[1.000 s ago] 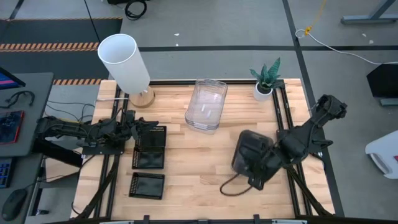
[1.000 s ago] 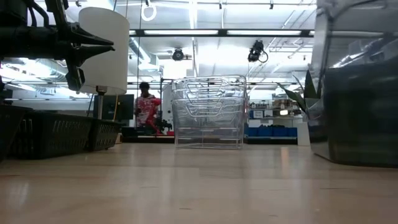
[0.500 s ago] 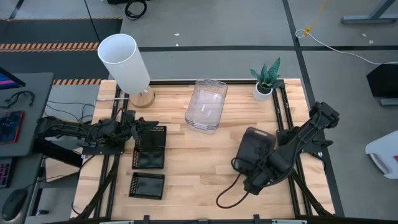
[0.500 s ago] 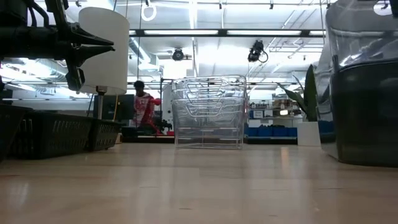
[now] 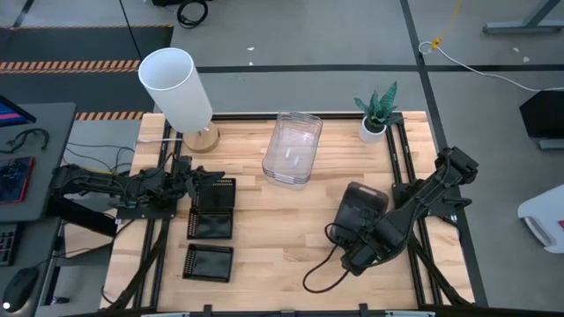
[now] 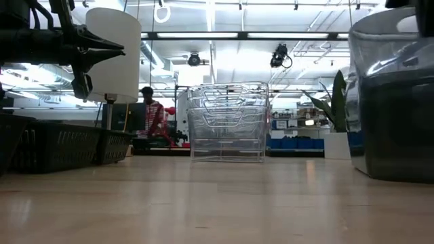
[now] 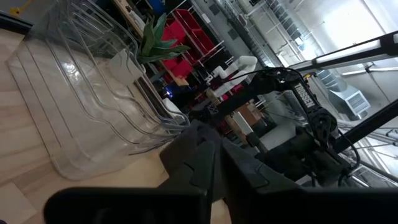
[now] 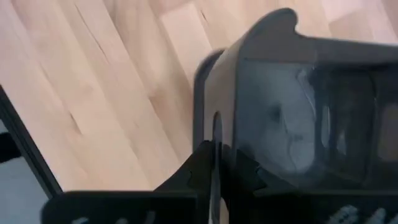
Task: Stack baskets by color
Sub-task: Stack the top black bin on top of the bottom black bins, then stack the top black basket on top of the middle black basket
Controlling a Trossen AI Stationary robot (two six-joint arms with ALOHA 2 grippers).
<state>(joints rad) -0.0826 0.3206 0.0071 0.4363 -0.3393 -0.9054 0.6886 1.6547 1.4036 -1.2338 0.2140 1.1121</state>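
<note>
The smoky grey baskets [image 5: 361, 211] stand near the tabletop's [image 5: 282, 238] right rail, where the right gripper [image 5: 359, 251] pinches the near rim, fingers nearly together. Open wood lies between them, the clear baskets [image 5: 292, 148] and the black grid baskets [image 5: 212, 210]. The left gripper [image 5: 196, 180] hovers shut at the left edge; only the low view shows a person [image 6: 148, 118] beyond.

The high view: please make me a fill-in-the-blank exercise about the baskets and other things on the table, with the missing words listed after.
1. The white lamp stands at the table's far ____ corner.
2. The clear baskets sit nested between the lamp and the small potted ____.
3. The right gripper is at the ____ grey baskets.
4. Beside the left gripper lie ____ black grid baskets.

Missing words: left; plant; dark; three
</note>
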